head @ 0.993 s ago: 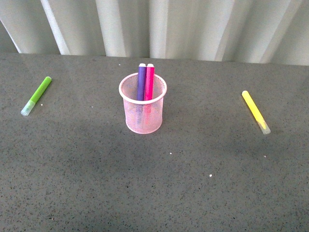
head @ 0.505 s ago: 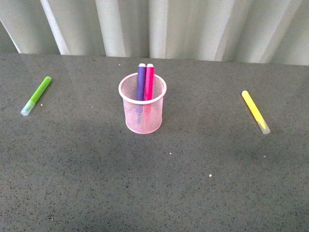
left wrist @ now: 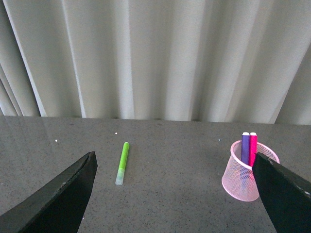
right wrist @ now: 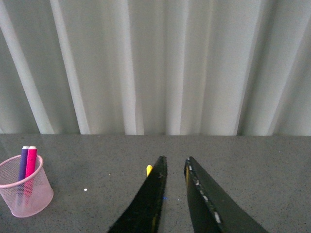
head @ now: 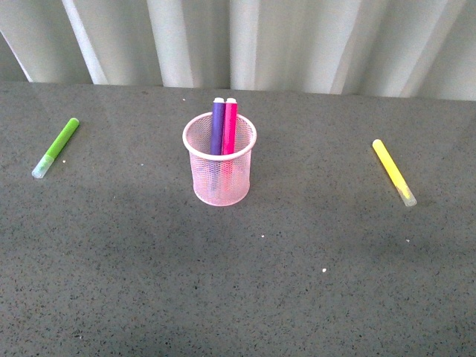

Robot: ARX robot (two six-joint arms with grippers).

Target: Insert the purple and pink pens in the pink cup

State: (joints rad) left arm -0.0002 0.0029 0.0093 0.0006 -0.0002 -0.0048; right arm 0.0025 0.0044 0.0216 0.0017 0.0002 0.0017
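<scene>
The pink cup stands upright at the middle of the grey table. The purple pen and the pink pen stand side by side inside it, tops above the rim. The cup with the purple pen and the pink pen also shows in the left wrist view, and the cup in the right wrist view. My left gripper is open and empty, well back from the cup. My right gripper is shut and holds nothing. Neither arm shows in the front view.
A lime green marker lies at the far left of the table. A yellow marker lies at the right, partly hidden behind my right gripper's fingers. A pleated white curtain closes off the table's back edge.
</scene>
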